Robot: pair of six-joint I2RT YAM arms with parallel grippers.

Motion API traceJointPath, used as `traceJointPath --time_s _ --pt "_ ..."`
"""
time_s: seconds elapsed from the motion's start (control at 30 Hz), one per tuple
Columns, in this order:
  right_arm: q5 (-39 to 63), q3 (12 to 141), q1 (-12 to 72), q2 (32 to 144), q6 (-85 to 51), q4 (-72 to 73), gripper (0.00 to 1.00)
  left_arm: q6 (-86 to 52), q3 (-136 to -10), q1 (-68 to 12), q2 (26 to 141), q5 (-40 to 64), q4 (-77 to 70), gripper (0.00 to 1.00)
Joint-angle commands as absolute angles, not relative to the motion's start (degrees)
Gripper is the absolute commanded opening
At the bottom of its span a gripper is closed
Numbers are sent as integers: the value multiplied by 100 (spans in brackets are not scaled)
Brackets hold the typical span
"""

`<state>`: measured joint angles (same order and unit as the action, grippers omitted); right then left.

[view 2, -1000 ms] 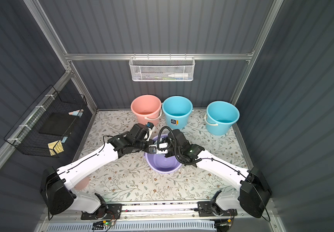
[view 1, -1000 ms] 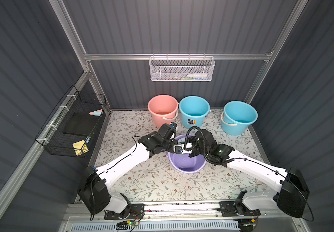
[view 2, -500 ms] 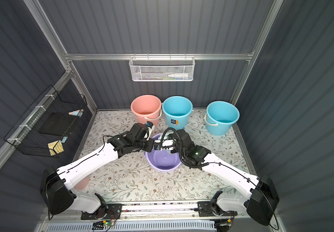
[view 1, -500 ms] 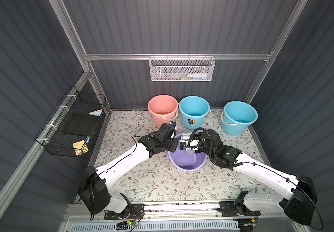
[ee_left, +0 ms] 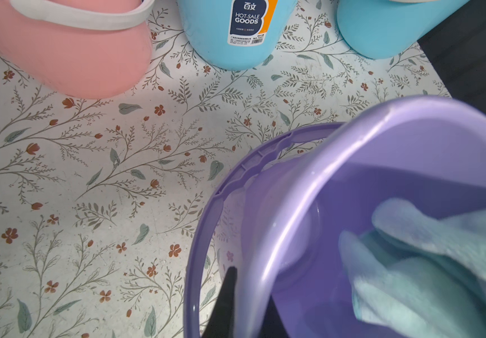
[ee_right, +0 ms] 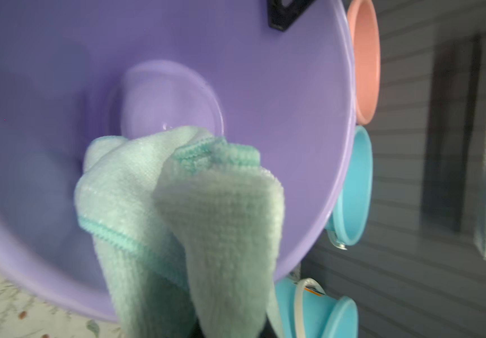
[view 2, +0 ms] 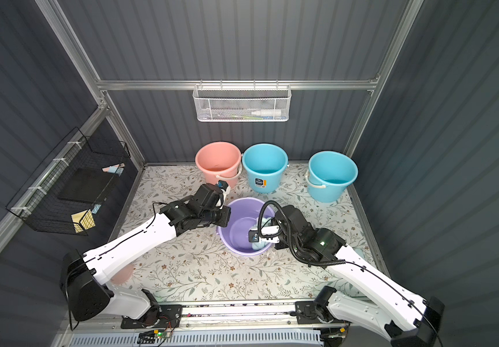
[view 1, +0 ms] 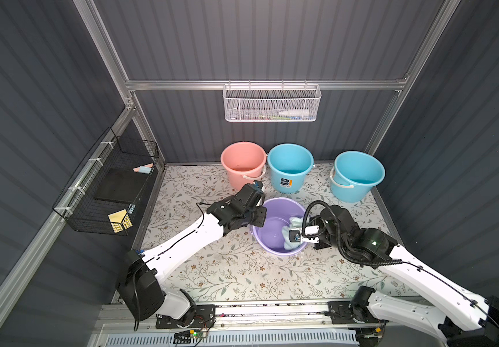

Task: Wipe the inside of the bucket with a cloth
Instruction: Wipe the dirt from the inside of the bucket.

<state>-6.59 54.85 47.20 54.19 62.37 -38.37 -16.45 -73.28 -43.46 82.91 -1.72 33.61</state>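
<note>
The purple bucket (view 1: 267, 231) (view 2: 237, 231) stands mid-floor on the floral mat. My left gripper (view 1: 255, 223) is shut on its left rim. In the left wrist view one black finger (ee_left: 227, 298) lies outside the wall (ee_left: 294, 187) and the other is inside. My right gripper (view 1: 290, 239) reaches down inside the bucket, shut on a pale green cloth (view 1: 296, 222) (view 2: 259, 246). The cloth (ee_right: 206, 219) hides its jaws in the right wrist view and presses against the bucket's near right inner wall (ee_right: 235, 73). The cloth (ee_left: 426, 263) also shows in the left wrist view.
A pink bucket (view 1: 243, 162) and two blue buckets (view 1: 290, 165) (view 1: 358, 174) stand along the back wall, close behind the purple one. A white mesh basket (view 1: 272, 103) hangs on the back wall. A black wire rack (view 1: 113, 186) hangs on the left wall.
My right gripper has dragged the cloth from the far side of the bucket's inside to its near right wall, and its elbow has swung outward. The left gripper keeps its hold on the rim.
</note>
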Motion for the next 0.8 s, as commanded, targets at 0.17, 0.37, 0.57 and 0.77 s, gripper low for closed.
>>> traceJointPath --time_s 0.17,0.37,0.57,0.77 --pt "2539 5533 4763 5545 4080 -3894 0 -2677 -7603 -4342 7939 -434 3521 0" --pt "2962 5608 4808 6138 2194 -2222 0 -3662 -7649 -4339 7845 -801 3887 0" --pt "310 6468 4813 6537 847 -2325 0 -4909 -7682 -4063 7836 -1772 4767 0" --pt "-1022 6797 4808 6316 780 -2521 0 -5412 -7574 -3257 7589 -1849 5025 0"
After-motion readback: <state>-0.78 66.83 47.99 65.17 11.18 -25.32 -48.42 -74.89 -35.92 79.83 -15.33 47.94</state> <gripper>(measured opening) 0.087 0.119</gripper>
